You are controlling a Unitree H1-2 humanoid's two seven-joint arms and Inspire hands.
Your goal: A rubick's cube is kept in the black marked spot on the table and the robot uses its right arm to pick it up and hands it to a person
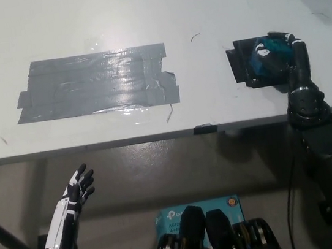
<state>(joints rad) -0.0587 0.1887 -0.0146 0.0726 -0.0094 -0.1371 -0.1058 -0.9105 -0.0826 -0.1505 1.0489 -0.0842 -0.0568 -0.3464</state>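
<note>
The black right hand (281,52) wraps its fingers around the small blue-green cube (266,54) on the black tape square (239,64). The white left hand (76,193) hangs open below the white table (138,11).

Lab-like test space, bare white table (138,17), grey tape patch (95,83)

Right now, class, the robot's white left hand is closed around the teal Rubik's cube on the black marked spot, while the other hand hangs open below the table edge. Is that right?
Not quite: the black right hand is closed around the teal Rubik's cube on the black marked spot. The white left hand hangs open below the table edge, as the head view shows.
</note>
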